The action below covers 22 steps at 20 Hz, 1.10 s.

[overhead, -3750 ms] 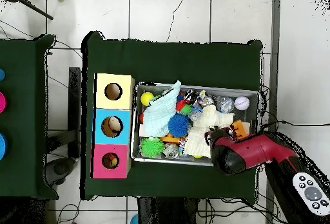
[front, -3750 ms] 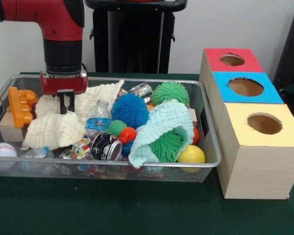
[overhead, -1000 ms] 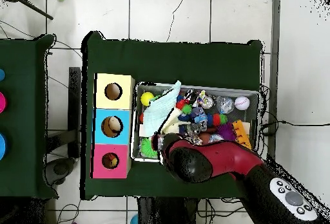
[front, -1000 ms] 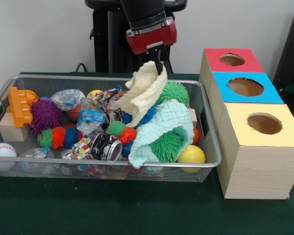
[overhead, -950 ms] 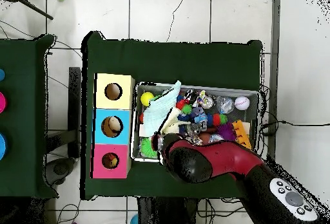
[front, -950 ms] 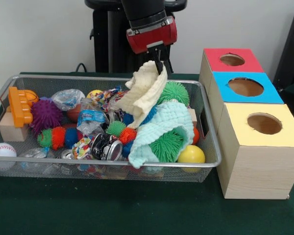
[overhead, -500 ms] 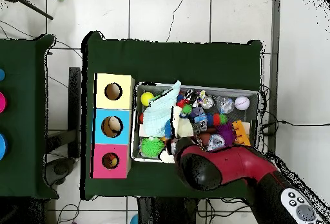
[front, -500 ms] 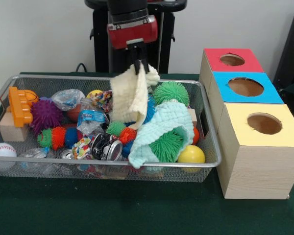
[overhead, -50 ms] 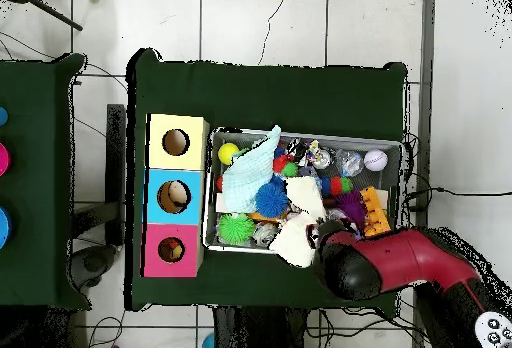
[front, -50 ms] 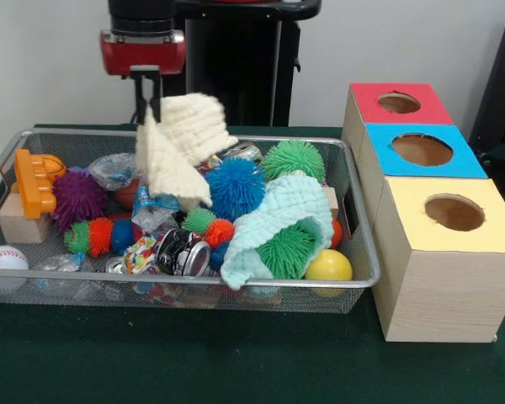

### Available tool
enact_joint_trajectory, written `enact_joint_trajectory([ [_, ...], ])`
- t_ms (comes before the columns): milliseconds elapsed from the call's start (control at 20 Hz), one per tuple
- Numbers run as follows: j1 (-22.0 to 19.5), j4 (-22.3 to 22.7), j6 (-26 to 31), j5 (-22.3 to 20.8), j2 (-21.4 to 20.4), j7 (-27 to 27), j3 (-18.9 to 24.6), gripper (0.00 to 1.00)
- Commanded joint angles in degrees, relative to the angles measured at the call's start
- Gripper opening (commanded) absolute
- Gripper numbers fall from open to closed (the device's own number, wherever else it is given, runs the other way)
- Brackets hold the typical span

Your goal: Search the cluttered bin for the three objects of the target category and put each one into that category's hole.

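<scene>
I am holding the hand (front, -50 ms: 146,108) clamped on a cream cloth (front, -50 ms: 178,145), which is hanging above the left-middle of the wire bin (front, -50 ms: 364,244) on the green desk (front, -50 ms: 236,353). Under it a blue spiky ball (front, -50 ms: 234,187) is showing. A mint cloth (front, -50 ms: 273,220) is draping a green spiky ball (front, -50 ms: 286,250) near the bin's right end, beside the three boxes (front, -50 ms: 429,210).

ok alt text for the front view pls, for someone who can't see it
A red robot pincer holds a cream cloth lifted above a wire bin crammed with spiky balls, cans and toys. Beside the bin stand three wooden boxes with holes, topped red, blue and yellow.
</scene>
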Motion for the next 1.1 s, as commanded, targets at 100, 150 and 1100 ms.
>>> enact_joint_trajectory([
  [100, -2.8, -6.9, 7.1, -5.7, 0.7, -25.3, 3.7, 0.0],
  [150, -3.2, -7.1, 7.2, -5.8, 0.9, -25.8, 3.8, 0.0],
  [1100, -4.5, 1.7, -5.2, 13.0, 5.8, 0.4, 3.4, 0.0],
])
